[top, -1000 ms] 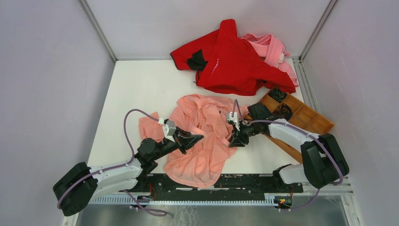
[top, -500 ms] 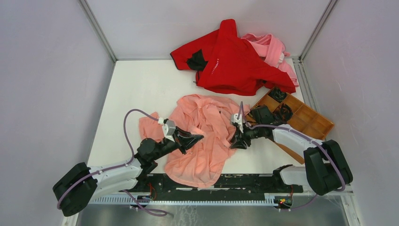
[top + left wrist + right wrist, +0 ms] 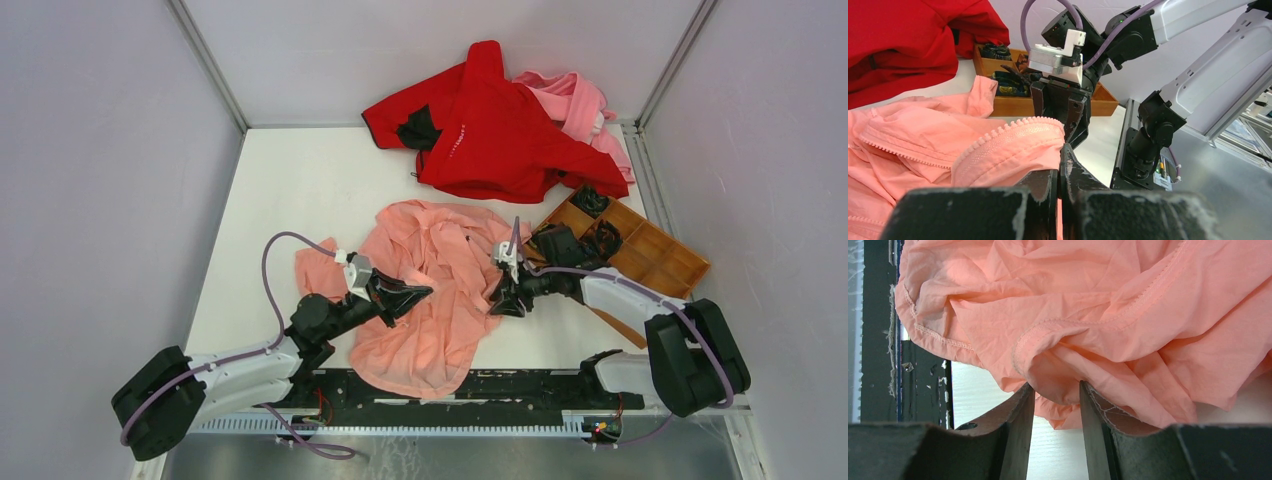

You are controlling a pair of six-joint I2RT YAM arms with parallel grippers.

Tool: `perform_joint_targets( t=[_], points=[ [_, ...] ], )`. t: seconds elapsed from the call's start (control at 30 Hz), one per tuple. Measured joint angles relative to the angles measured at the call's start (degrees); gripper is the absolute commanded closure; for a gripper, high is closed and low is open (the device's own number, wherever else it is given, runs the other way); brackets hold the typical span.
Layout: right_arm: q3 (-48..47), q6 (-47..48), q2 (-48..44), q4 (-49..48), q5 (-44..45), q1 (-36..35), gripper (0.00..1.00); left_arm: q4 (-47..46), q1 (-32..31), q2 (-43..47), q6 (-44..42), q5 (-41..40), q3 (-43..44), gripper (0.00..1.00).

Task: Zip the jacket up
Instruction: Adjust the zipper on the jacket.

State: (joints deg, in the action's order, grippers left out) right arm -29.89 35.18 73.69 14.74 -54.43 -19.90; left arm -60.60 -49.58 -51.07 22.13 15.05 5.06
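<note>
The salmon-pink jacket [image 3: 440, 250] lies crumpled at the near middle of the table. My left gripper [image 3: 425, 292] is shut on its zipper edge; in the left wrist view the fabric with its row of pink zipper teeth [image 3: 998, 131] bulges out just above the closed fingertips [image 3: 1062, 150]. My right gripper [image 3: 502, 300] is at the jacket's right edge, facing the left one. Its fingers stand open in the right wrist view [image 3: 1055, 387], with a soft fold of the jacket [image 3: 1098, 300] sagging between the tips and white table showing through the gap below.
A bright red garment [image 3: 500, 130] and a paler pink one [image 3: 580, 100] are heaped at the back. A wooden compartment tray [image 3: 660, 255] with dark items sits behind the right arm. The black rail [image 3: 500, 385] runs along the near edge.
The right gripper's fingers have spread wider and its wrist has shifted slightly right. The left gripper has kept its hold without moving.
</note>
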Motion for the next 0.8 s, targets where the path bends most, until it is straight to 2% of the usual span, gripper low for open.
perform_joint_targets(
  t=[0.17, 0.23, 0.33, 0.47, 0.63, 0.8],
  points=[
    [1.64, -0.57, -0.63, -1.64, 0.04, 0.15, 0.55, -0.02, 0.0, 0.2, 0.07, -0.02, 0.0, 0.98],
    [2.21, -0.98, -0.83, -2.58, 0.04, 0.15, 0.58, 0.0, 0.0, 0.2, 0.15, -0.02, 0.0, 0.98],
    [2.78, -1.97, -1.14, -4.37, -0.02, 0.15, 0.79, -0.02, 0.0, 0.13, 0.17, -0.02, 0.0, 0.98],
    [2.67, -3.19, -1.49, -5.62, -1.14, 0.15, 0.93, -0.17, 0.0, -0.96, 0.17, 0.02, 0.0, 0.98],
    [-1.11, -2.29, -0.9, -2.45, -1.79, 0.15, 0.98, -0.85, 0.0, -6.12, 0.42, 0.02, 0.07, 0.98],
    [-11.93, 1.84, 5.03, 6.82, -1.84, 0.15, 0.98, -1.75, 0.0, -15.39, 1.68, 0.0, 2.16, 0.98]
  ],
)
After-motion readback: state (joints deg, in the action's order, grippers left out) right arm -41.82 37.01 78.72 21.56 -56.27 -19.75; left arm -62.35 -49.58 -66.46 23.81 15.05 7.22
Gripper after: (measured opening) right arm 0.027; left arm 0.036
